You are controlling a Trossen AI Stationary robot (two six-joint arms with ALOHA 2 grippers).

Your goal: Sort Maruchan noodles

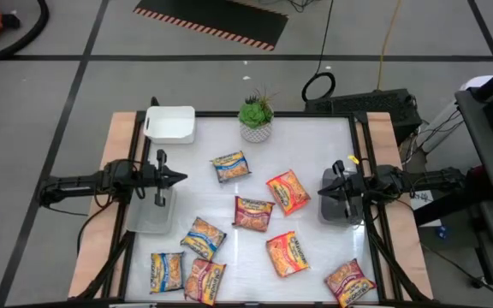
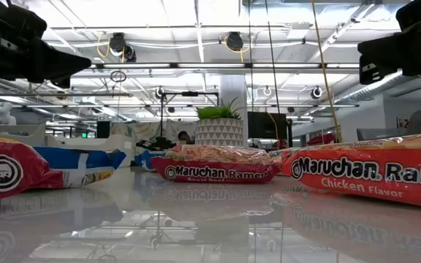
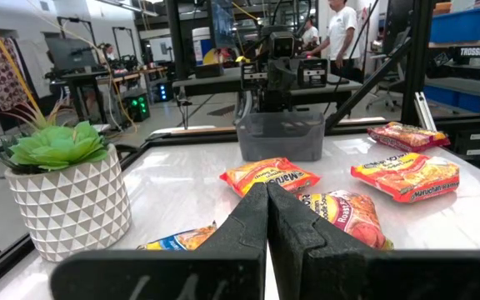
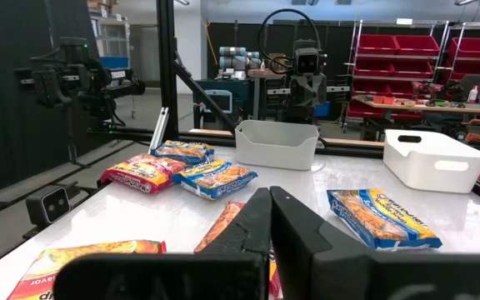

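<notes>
Several Maruchan noodle packets lie flat on the white table. In the high view there is a blue-and-yellow one [image 1: 229,165], an orange-red one [image 1: 288,190] and a dark red one [image 1: 253,212] in the middle. More lie along the near edge, among them a blue-and-yellow one [image 1: 167,271] and an orange-red one [image 1: 349,281]. My left gripper [image 1: 181,178] [image 3: 267,190] hovers shut at the table's left, pointing right. My right gripper [image 1: 322,188] [image 4: 269,193] hovers shut at the table's right, pointing left. Neither touches a packet.
A pale tray [image 1: 151,214] sits under the left arm and a grey tray [image 1: 342,207] under the right arm. A white tray [image 1: 171,124] and a potted plant [image 1: 256,115] stand at the far edge. People stand in the room beyond the table.
</notes>
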